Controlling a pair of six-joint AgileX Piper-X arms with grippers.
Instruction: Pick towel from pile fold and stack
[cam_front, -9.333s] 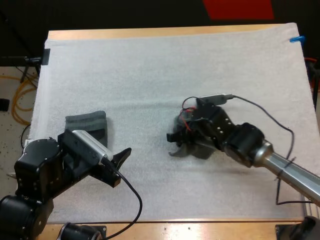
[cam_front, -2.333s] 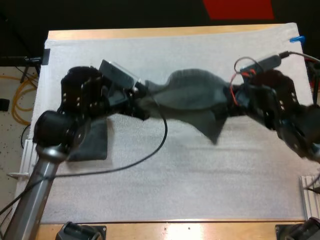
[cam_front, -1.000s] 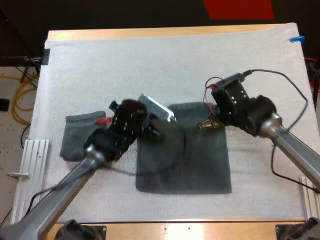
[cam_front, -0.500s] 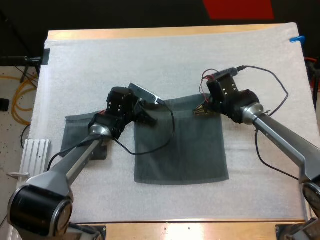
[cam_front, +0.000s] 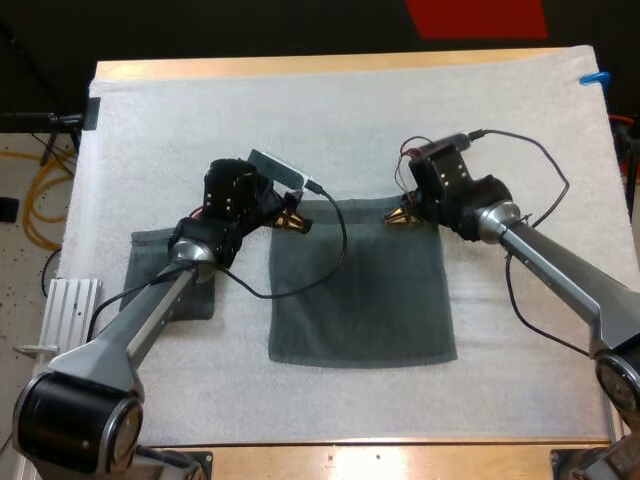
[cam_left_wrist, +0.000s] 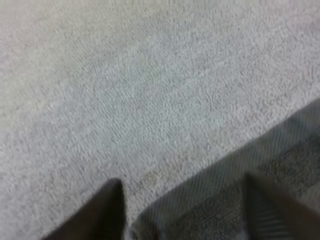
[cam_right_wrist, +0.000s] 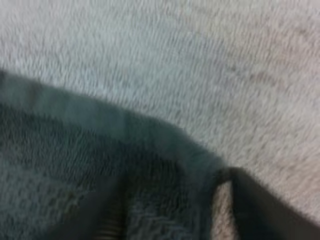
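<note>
- Since the towel (cam_front: 360, 285) lies flat on the mat (cam_front: 330, 110), folding looks next.
- Left gripper (cam_front: 293, 222) and right gripper (cam_front: 398, 216) sit at its far corners, jaws apart, poised to grip.

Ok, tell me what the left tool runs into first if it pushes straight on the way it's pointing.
Most likely the spread towel: its far corner lies between the left tool's open fingers, with the white mat just beyond. How much gap is left above the towel is unclear.
</note>
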